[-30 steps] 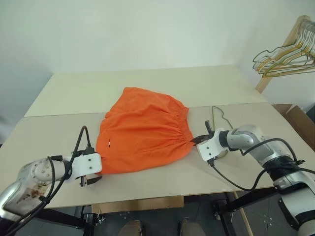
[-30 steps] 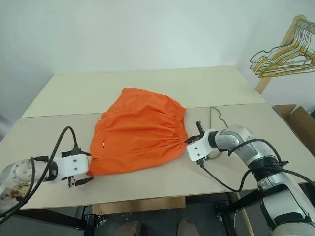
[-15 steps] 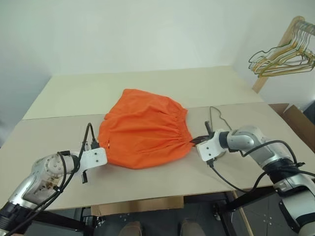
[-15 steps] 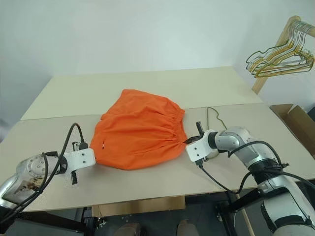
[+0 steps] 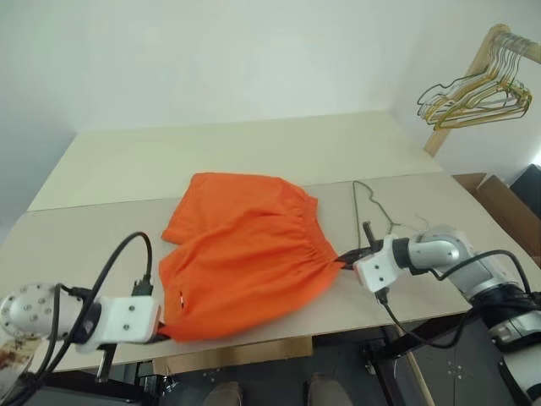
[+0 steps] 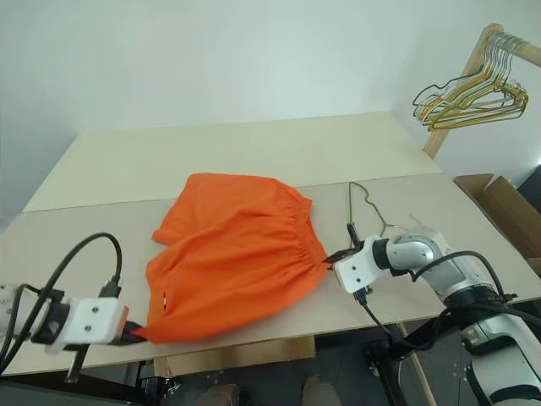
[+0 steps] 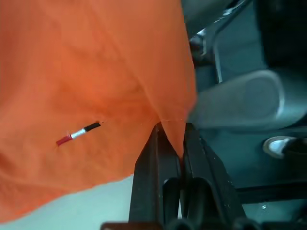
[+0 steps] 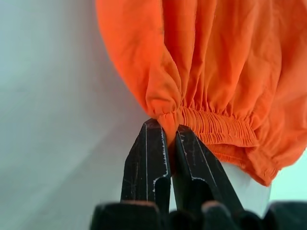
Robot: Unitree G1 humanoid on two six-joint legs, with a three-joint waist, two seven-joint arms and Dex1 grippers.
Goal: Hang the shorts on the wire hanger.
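Shorts (image 5: 245,262) corner dragged nearer by left hand (image 7: 171,143), two hands pinching

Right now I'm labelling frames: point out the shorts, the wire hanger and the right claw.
shorts (image 5: 254,254): left eye view, middle of the orange cloth.
wire hanger (image 5: 372,207): left eye view, thin wire on the table.
right claw (image 8: 168,143): right wrist view, between the fingertips pinching the waistband.

no readable text anywhere
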